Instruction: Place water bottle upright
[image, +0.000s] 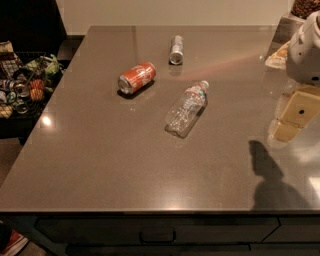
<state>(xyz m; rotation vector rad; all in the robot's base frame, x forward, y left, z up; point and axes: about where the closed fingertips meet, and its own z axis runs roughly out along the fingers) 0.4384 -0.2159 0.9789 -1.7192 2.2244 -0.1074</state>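
Water bottle (187, 108): on its side near the middle of the tabletop (100, 165), white cap pointing away towards the far right.
Claw (292, 120): low at the tabletop's right edge, well apart from the bottle; spread or pressed together, cannot tell.
Count: one water bottle, one orange-red soda can (137, 77), one slim silver can (176, 49), all lying down.
Arm (307, 47): white, entering at upper right, angled down to the claw.

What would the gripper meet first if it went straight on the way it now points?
Probably bare countertop. The gripper hangs near the counter's right edge with its tip angled down, and the water bottle lies well aside of that line. Depth is hard to judge.
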